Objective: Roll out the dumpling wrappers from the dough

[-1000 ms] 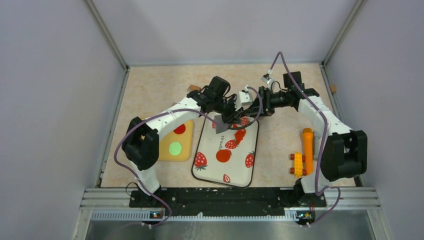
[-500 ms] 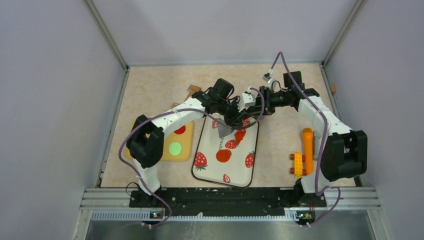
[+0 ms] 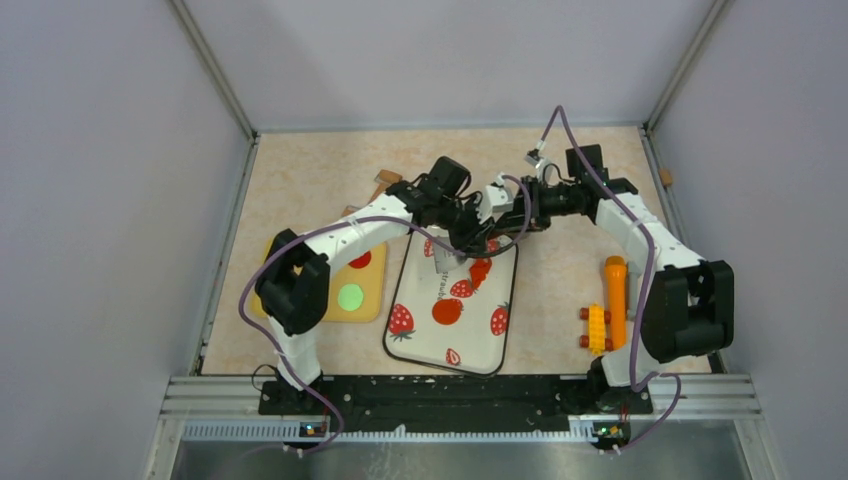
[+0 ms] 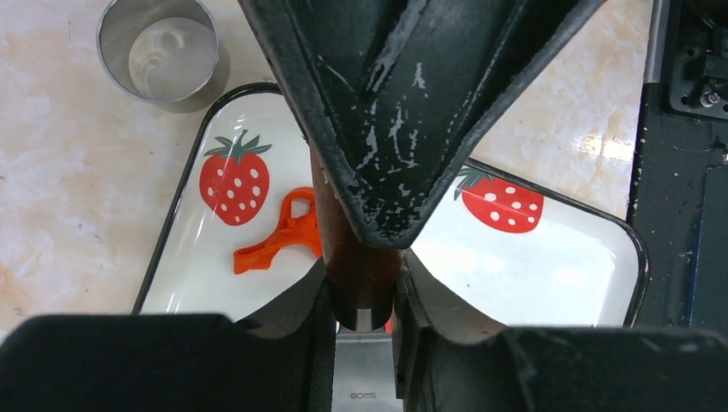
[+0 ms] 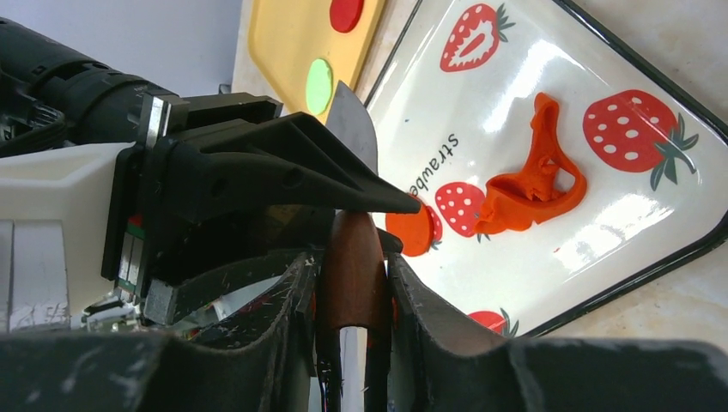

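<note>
The left arm (image 3: 345, 232) and the right arm (image 3: 632, 228) have white link shells and bulky black joint housings (image 3: 292, 288). A purple cable (image 3: 243, 290) runs loosely along each arm, from base to wrist. Both bases are fixed to a black plate (image 3: 450, 392) at the near edge of the tabletop (image 3: 300, 180). The left gripper (image 4: 365, 319) and the right gripper (image 5: 352, 287) carry matte black, wedge-shaped fingers (image 5: 283, 176), scuffed with fine white scratches. A white housing (image 5: 51, 232) with a grey metal bracket backs the left fingers.

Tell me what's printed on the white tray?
Tray: red strawberries, green leaves; right wrist view.
</note>
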Robot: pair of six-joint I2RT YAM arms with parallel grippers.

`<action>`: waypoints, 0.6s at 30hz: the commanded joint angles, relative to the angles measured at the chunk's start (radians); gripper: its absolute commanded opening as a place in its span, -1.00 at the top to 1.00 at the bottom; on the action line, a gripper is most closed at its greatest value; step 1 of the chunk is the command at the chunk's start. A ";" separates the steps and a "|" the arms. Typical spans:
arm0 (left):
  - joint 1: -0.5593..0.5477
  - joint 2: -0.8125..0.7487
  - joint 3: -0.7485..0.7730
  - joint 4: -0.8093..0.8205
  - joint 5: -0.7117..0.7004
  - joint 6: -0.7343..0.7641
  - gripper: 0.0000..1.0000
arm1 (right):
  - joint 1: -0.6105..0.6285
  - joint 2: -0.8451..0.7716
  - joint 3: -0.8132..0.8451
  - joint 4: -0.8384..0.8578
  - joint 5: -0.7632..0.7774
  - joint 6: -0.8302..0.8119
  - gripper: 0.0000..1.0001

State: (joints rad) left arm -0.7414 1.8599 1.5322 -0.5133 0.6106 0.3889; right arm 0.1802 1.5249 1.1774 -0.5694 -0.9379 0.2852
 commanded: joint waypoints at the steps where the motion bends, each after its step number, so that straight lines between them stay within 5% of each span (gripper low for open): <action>1: -0.004 0.001 0.056 0.010 -0.037 -0.051 0.41 | -0.009 -0.037 -0.007 -0.022 -0.004 -0.065 1.00; 3: 0.001 -0.010 0.076 -0.075 -0.067 -0.040 -0.04 | -0.033 -0.040 -0.005 -0.041 -0.032 -0.095 1.00; 5: 0.013 -0.047 0.076 -0.155 -0.066 -0.023 -0.16 | -0.065 -0.042 0.008 -0.076 -0.035 -0.138 1.00; 9: 0.068 -0.209 -0.094 -0.098 -0.071 -0.101 -0.27 | -0.150 -0.045 0.025 -0.114 -0.015 -0.209 1.00; 11: 0.084 -0.257 -0.173 -0.032 -0.238 -0.202 -0.33 | -0.192 -0.051 0.033 -0.111 0.012 -0.212 1.00; 15: 0.140 -0.197 -0.199 -0.049 -0.479 -0.350 -0.19 | -0.238 -0.083 0.044 -0.108 0.048 -0.233 1.00; 18: 0.220 -0.099 -0.152 -0.114 -0.478 -0.456 -0.13 | -0.238 -0.109 0.038 -0.146 0.052 -0.273 1.00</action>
State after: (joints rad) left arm -0.6014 1.6493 1.3483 -0.5907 0.2764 0.1310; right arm -0.0631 1.5024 1.1725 -0.6819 -0.8711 0.0784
